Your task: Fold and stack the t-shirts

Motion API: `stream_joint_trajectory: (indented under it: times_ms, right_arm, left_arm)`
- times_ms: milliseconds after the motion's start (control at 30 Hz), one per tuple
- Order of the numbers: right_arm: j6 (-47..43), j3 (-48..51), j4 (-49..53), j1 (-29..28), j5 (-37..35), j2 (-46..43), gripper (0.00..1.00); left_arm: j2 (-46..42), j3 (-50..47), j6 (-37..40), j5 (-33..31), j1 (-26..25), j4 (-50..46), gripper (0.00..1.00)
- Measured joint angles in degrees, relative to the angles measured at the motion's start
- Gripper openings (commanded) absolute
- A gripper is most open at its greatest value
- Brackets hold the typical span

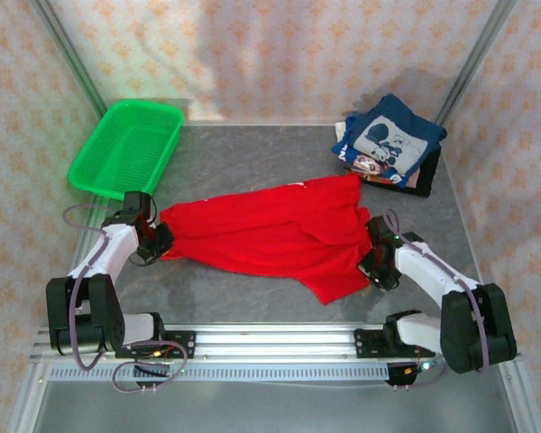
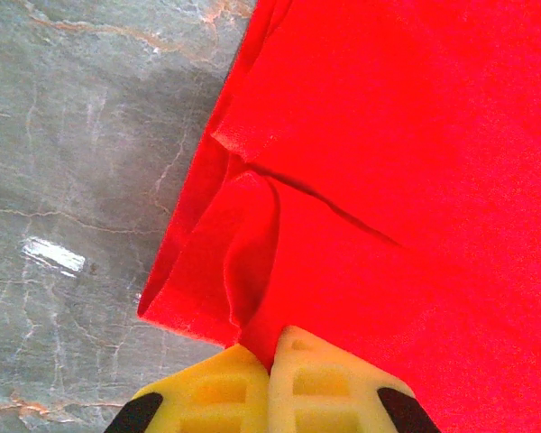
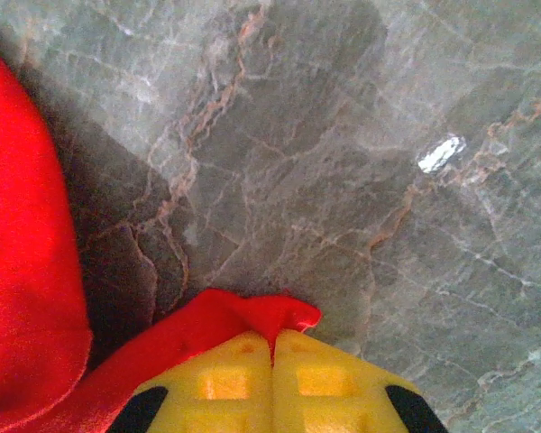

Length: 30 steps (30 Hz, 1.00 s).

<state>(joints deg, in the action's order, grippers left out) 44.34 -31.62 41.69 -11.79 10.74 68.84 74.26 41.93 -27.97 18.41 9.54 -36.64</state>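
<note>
Red cloth from above: t-shirt (image 1: 270,236) stretched over desk (image 1: 252,153), gripped at both ends to pull it flat; folded stack (image 1: 388,144) far right. Left wrist: left pincer (image 2: 270,356) clenched on bunched edge. Right wrist: right pincer (image 3: 272,347) clamped on a corner.

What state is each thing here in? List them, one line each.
Bright red cloth t-shirt: unfolded, rumpled, stretched between both grippers.
Left gripper: shut on the red shirt's edge.
Right gripper: shut on the red shirt's edge.
Navy t-shirt with white print: folded, on top of the pile.
Green plastic basket: upright, empty.
</note>
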Motion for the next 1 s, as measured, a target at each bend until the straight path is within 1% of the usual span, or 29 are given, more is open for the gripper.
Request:
stream_joint_trajectory:
  times_ms: [100, 167, 433, 600, 700, 833, 933, 1000]
  right_arm:
    - [0.1, -0.1, -0.2, 0.0, -0.1, -0.5, 0.0]
    - [0.1, -0.2, 0.9, 0.0, -0.1, -2.6, 0.0]
    - [1.9, -1.9, 11.1, 0.0, 0.2, -20.1, 0.0]
    - [3.3, -3.0, 19.1, 0.0, 1.7, -26.5, 0.0]
    - [3.9, -6.6, 23.2, 0.0, 2.0, -28.7, 0.0]
    - [4.1, -13.6, 25.6, 0.0, 2.0, -29.5, 0.0]
    - [3.8, -18.4, 25.6, 0.0, 2.0, -27.7, 0.0]
    - [3.1, -21.4, 25.6, 0.0, 2.0, -25.0, 0.0]
  left_arm:
    - [-0.2, 0.0, 0.0, 0.0, 0.0, -0.4, 0.0]
    - [-1.0, 0.2, 0.0, 0.0, 0.0, -1.1, 0.0]
    - [-8.7, 1.7, -1.1, 0.7, 0.0, -4.6, 0.0]
    - [-13.0, 1.7, -1.7, 0.7, 0.0, -8.3, 0.0]
    - [-14.4, 1.9, -2.4, 0.7, 0.0, -10.9, 0.0]
    - [-14.5, 3.4, -3.3, 0.7, 0.0, -14.2, 0.0]
    - [-14.5, 4.8, -3.8, 0.4, 0.0, -15.7, 0.0]
    - [-14.5, 5.5, -4.1, 0.2, 0.0, -16.3, 0.0]
